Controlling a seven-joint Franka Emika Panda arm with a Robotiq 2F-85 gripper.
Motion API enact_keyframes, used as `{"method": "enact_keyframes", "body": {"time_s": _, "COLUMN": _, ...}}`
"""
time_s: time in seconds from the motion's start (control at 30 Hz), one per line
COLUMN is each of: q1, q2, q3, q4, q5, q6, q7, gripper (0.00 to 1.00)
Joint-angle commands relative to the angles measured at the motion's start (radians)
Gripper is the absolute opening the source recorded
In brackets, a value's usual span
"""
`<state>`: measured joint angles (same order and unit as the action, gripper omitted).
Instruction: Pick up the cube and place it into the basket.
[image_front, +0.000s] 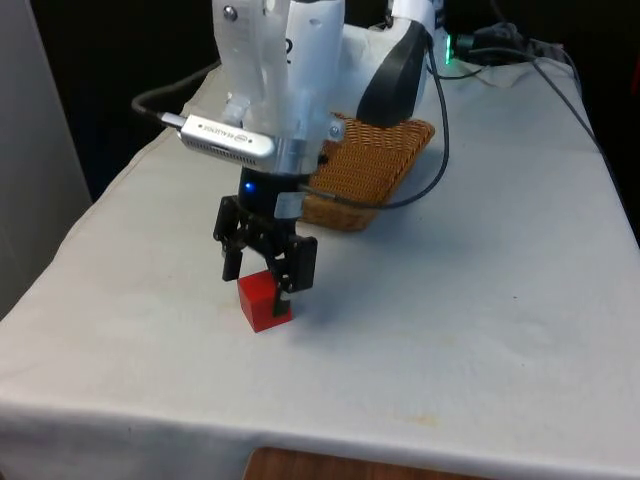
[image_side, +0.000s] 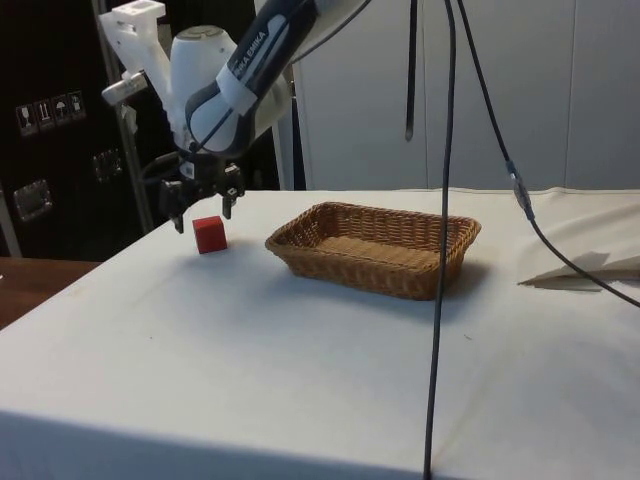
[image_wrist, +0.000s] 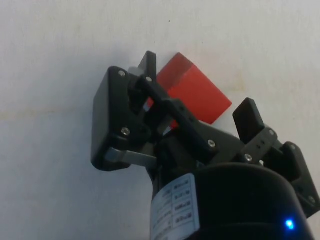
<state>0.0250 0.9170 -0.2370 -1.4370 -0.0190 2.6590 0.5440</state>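
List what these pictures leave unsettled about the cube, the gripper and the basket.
- Front view: the arm covers the basket's near-left part.
- Wrist view: the gripper body hides part of the red cube; finger contact is unclear.
- Side view: the basket's near wall hides part of its floor.

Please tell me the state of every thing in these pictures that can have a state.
red cube: resting on the table cloth, below the open fingers, not lifted.
gripper: open, above the cube.
wicker basket: upright, empty, standing apart from the cube.
white cloth: spread over the table, some creases.
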Motion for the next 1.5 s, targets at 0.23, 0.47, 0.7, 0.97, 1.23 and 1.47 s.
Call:
{"method": "enact_keyframes", "body": {"time_s": 0.23, "q1": 0.012, "q2": 0.017, "q3": -0.020, "q4": 0.012, "q5": -0.007, "q6": -0.002, "q7": 0.044, "gripper": 1.00}}
{"method": "enact_keyframes", "body": {"time_s": 0.47, "q1": 0.023, "q2": 0.012, "q3": -0.029, "q4": 0.001, "q5": -0.013, "q6": 0.003, "q7": 0.068, "gripper": 1.00}}
{"method": "enact_keyframes", "body": {"time_s": 0.7, "q1": 0.035, "q2": 0.012, "q3": -0.028, "q4": -0.013, "q5": -0.048, "q6": 0.022, "q7": 0.117, "gripper": 1.00}}
{"method": "enact_keyframes", "body": {"time_s": 0.97, "q1": 0.044, "q2": 0.008, "q3": -0.027, "q4": -0.032, "q5": -0.092, "q6": 0.037, "q7": 0.177, "gripper": 1.00}}
{"method": "enact_keyframes", "body": {"time_s": 1.23, "q1": 0.048, "q2": 0.009, "q3": -0.032, "q4": -0.035, "q5": -0.102, "q6": 0.036, "q7": 0.201, "gripper": 0.97}}
{"method": "enact_keyframes", "body": {"time_s": 1.47, "q1": 0.042, "q2": 0.012, "q3": -0.022, "q4": -0.027, "q5": -0.106, "q6": 0.019, "q7": 0.204, "gripper": 0.09}}
